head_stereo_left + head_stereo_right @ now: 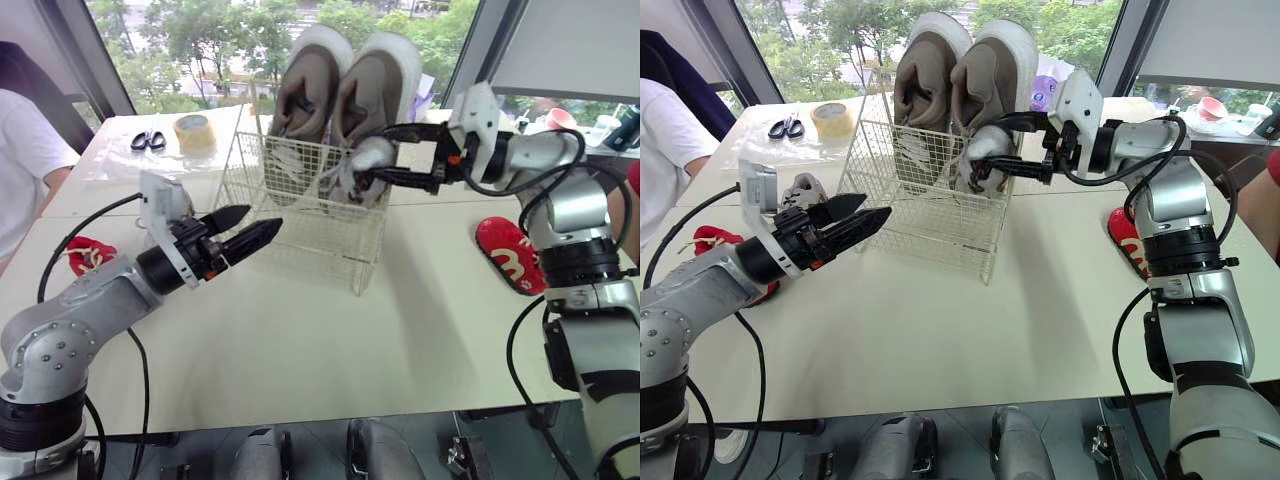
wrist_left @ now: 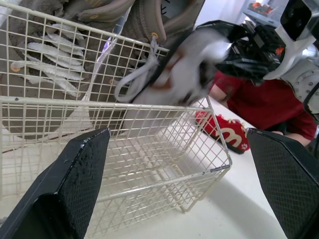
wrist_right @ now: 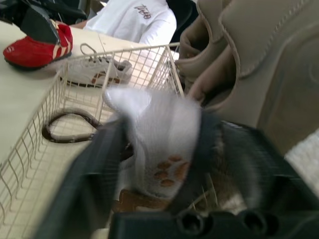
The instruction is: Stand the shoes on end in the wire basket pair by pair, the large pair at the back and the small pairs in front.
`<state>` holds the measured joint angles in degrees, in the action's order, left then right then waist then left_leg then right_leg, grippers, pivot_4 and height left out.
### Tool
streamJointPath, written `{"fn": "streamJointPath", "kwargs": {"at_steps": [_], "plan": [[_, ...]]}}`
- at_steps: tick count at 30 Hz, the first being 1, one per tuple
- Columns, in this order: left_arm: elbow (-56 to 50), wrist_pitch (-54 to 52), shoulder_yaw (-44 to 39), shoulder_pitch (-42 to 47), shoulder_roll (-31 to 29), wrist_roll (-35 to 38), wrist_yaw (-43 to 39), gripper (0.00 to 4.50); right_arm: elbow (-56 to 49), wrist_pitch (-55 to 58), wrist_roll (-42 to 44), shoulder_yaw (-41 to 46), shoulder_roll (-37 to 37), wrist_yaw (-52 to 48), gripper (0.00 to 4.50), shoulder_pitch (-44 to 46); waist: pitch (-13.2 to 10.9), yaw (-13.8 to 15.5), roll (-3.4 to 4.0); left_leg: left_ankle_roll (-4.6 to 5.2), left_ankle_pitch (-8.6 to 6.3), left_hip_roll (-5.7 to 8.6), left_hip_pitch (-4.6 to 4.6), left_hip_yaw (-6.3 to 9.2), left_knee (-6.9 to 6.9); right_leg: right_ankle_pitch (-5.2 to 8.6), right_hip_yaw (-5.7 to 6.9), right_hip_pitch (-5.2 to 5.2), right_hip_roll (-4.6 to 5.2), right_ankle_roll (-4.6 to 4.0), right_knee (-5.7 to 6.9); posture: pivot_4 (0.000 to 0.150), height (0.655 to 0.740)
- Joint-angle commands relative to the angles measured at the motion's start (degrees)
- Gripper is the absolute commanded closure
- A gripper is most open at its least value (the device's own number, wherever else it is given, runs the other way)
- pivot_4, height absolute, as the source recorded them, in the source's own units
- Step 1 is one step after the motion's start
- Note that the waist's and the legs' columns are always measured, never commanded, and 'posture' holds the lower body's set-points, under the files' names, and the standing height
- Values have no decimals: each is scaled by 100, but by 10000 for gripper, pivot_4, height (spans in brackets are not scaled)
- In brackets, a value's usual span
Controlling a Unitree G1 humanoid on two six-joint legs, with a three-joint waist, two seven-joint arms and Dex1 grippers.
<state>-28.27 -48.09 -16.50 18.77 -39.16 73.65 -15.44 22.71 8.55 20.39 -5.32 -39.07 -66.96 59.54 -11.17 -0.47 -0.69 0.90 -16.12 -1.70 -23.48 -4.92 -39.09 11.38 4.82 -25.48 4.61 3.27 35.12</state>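
Right gripper (image 1: 375, 152) is clamped on a small white shoe (image 3: 159, 129), one finger on each side of it. The upper, with paw prints on it, faces the wrist. The shoe hangs at rim height over the right end of the basket (image 1: 300, 245), just in front of the large pair (image 1: 380, 80). Cannot tell if it touches the wire or the big shoes.

Large pair is tan, standing on end side by side along the back wall of the basket, with the soles facing away from the robot and the heels up above the rim. The front part of the basket has no shoe standing in it yet.

Basket sits on the table (image 1: 300, 350), about mid-width and toward the far edge.

Left gripper (image 1: 265, 216) hovers off the table just outside the basket's front left corner, pointing at it. Its fingers (image 2: 75, 184) are spread wide with nothing between them.

Right red shoe (image 1: 510, 255) lies flat near the table's right edge, well apart from the basket. Left red shoe (image 1: 88, 252) lies near the left edge, partly behind the left arm. A grey-white sneaker (image 1: 803, 188) lies just beside it, between it and the basket.

Scissors (image 1: 148, 140) and a tape roll (image 1: 194, 130) sit close together by the far left corner.

A person in a white shirt (image 1: 25, 150) is at the left edge, and another in red (image 2: 269, 102) is at the right.
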Motion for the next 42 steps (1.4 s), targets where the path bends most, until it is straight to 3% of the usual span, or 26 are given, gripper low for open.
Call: {"fn": "streamJointPath", "kwargs": {"at_steps": [1, 7, 13, 18, 21, 24, 30, 35, 37, 42], "plan": [[-108, 101, -198, -23, -81, -36, -33, 0, -446, 192, 210, 360, -153, -173, 211, 113, 0, -8, 0, 0, 0, -1, 0, 1, 0, 0, 0, 0, -1, 0, 1, 1500, 7400], [475, 224, -643, 79, -325, -296, -200, 0, -1641, 1284, 906, 927, -436, -81, 211, -149, -1, -6, 1, -1, 0, -2, 1, 2, 1, 0, 3, -2, -2, 0, 4, 1500, 7400], [1478, 394, -1060, 258, -725, -907, -466, 0, -3025, 3281, 2524, 1691, -549, 583, 211, -303, -1, -4, 1, -1, -1, -3, 1, 2, 1, 1, 5, -3, 1, -1, 4, 1500, 7400], [2807, 306, -511, 1459, -934, -2456, 699, 0, -4290, 4249, 3338, 1419, -548, 819, 211, -984, 1, 79, -6, -1, -2, -3, 2, 8, 1, 1, 10, 1, 2, -3, 4, 1500, 7400], [4023, -331, 213, 2639, -1280, -3093, 367, 0, -5080, 4258, 3023, 834, -664, 909, 211, -1731, 6, 142, -23, -1, -1, -2, 0, 7, -1, -2, 11, 1, 1, -2, 5, 1500, 7400], [5581, -325, 1508, 3731, -1613, -4265, -753, 0, -5385, 4067, 2670, 561, -827, 948, 211, -2191, 5, 129, -22, 4, -4, 6, -4, 1, 0, 0, 13, -2, 6, 1, 1, 1500, 7400], [8287, 573, 2836, 5370, -1245, -5957, -2512, 0, -5537, 3993, 2584, 618, -814, 1204, 211, -2421, -5, 121, -42, 10, -7, 10, -6, -29, -2, 1, 13, -8, 0, 3, -3, 1500, 7400], [9810, 1508, 3104, 6014, -842, -6975, -2522, 0, -5601, 3801, 2295, 585, -760, 1516, 211, -2607, -4, 114, -48, 10, -7, -1, -42, -29, -6, 0, 14, -42, 0, 3, 2, 1500, 7400], [10115, 1739, 3155, 6002, -715, -7276, -2598, 0, -5627, 3768, 2331, 639, -622, 1702, 211, -2632, -3, 100, -48, 10, -5, 0, -80, -30, -13, -2, 2, -92, 1, 6, 16, 1500, 7400], [10463, 1819, 2854, 5887, -420, -7499, -2644, 0, -5649, 3739, 2377, 685, -427, 1974, 211, -2615, -3, 117, -49, 7, -2, 7, -91, -41, -15, -3, 10, -99, -1, 6, 17, 1500, 7400]]}}
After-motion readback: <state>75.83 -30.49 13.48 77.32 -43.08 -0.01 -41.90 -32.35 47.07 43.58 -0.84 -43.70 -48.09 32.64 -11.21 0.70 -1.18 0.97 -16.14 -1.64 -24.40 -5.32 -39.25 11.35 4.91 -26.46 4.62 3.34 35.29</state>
